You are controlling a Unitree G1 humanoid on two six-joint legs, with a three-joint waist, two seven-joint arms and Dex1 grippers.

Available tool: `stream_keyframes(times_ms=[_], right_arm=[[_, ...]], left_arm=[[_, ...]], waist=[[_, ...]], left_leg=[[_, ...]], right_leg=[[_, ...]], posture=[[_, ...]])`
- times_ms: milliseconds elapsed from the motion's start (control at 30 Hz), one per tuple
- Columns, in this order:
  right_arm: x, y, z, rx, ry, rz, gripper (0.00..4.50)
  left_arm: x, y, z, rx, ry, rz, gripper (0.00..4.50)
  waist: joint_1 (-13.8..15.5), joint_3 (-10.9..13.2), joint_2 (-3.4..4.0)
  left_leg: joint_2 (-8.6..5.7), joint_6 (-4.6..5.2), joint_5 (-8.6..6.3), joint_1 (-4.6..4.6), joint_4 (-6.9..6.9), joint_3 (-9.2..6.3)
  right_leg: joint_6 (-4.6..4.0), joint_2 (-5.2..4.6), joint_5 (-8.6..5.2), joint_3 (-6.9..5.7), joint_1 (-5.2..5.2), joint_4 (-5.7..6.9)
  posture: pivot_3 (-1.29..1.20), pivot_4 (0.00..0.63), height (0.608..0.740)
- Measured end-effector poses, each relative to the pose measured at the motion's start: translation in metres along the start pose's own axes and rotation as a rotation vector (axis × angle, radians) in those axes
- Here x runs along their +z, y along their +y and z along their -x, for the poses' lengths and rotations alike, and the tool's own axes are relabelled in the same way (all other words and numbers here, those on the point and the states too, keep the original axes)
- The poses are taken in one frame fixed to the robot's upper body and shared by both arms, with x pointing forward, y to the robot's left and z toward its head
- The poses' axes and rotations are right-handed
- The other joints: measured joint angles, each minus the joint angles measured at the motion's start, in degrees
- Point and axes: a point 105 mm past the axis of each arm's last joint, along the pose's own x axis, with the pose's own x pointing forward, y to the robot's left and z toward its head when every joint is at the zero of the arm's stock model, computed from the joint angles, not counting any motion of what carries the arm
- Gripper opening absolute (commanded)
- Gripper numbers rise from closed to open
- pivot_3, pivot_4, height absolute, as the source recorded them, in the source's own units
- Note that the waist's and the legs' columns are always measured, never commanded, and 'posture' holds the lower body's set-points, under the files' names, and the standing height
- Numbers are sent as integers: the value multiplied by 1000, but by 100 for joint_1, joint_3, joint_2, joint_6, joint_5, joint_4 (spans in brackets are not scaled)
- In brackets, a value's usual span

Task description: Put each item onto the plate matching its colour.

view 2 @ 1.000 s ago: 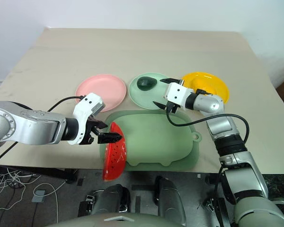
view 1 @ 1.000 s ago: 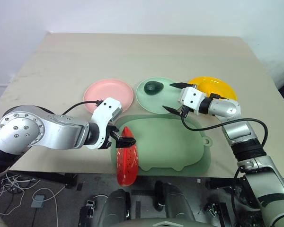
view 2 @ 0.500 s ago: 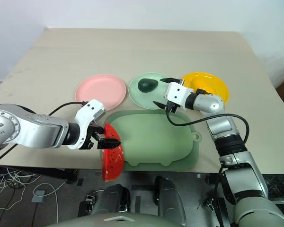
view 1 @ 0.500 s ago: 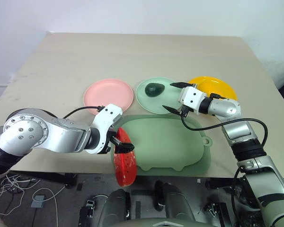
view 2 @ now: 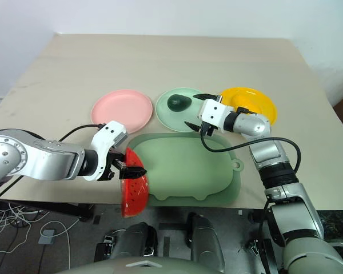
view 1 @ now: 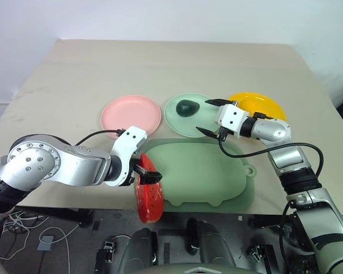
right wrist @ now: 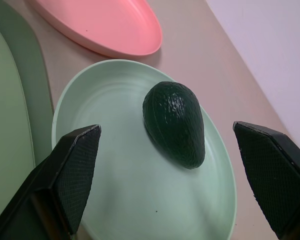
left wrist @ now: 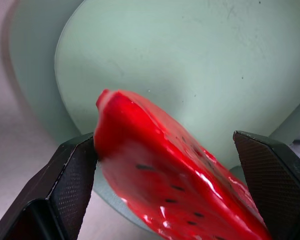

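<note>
Left gripper (view 1: 142, 170), lower left: fingers wide, watermelon (view 1: 149, 196) between them at mat (view 1: 211, 171) edge. Pink plate (view 1: 131, 113), centre-left. Avocado (view 1: 186, 106) on green plate (view 1: 178, 120). Right gripper (view 1: 208, 116), jaws apart, empty. Yellow plate (view 1: 263, 104). No writing legible.

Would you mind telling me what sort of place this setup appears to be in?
Probably a robot test lab: a plain beige table against a bare white wall, toy food on coloured plates, such as the avocado, and loose cables on the floor.
</note>
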Motion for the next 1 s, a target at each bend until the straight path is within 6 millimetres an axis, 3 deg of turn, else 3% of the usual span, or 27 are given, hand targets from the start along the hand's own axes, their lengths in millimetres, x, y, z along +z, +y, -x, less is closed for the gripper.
stream_keyframes(times_ms=[233,367,600,667,800,1000], right_arm=[[0,0,0,0,0,1,4500],[0,0,0,0,-1,1,4500],[0,0,0,0,-1,2,4500],[0,0,0,0,-1,2,4500],[0,0,0,0,-2,3,4500],[1,0,0,0,-4,4,4500]], left_arm=[[5,4,-3,35,-34,32,4441],[4,1,-6,26,-35,41,3585],[3,4,-7,48,-36,50,3585],[4,4,-7,47,-40,52,3208],[7,4,-7,51,-60,62,1970],[7,4,-8,61,-66,70,1841]], waist=[[-1,0,0],[2,0,0],[3,0,0],[4,0,0],[2,0,0],[2,0,0]], left_leg=[[0,0,0,1,0,0],[0,0,0,1,0,1],[0,0,0,2,0,1],[0,0,0,2,0,1],[0,0,0,3,0,1],[0,0,0,3,0,1]], right_leg=[[0,0,0,0,1,0],[0,0,0,0,2,0],[0,0,0,0,2,0],[0,0,0,0,2,0],[0,0,0,0,2,1],[0,0,0,0,3,1]], posture=[[0,150,740],[0,150,740],[0,150,740],[0,150,740],[0,150,740],[0,150,740]])
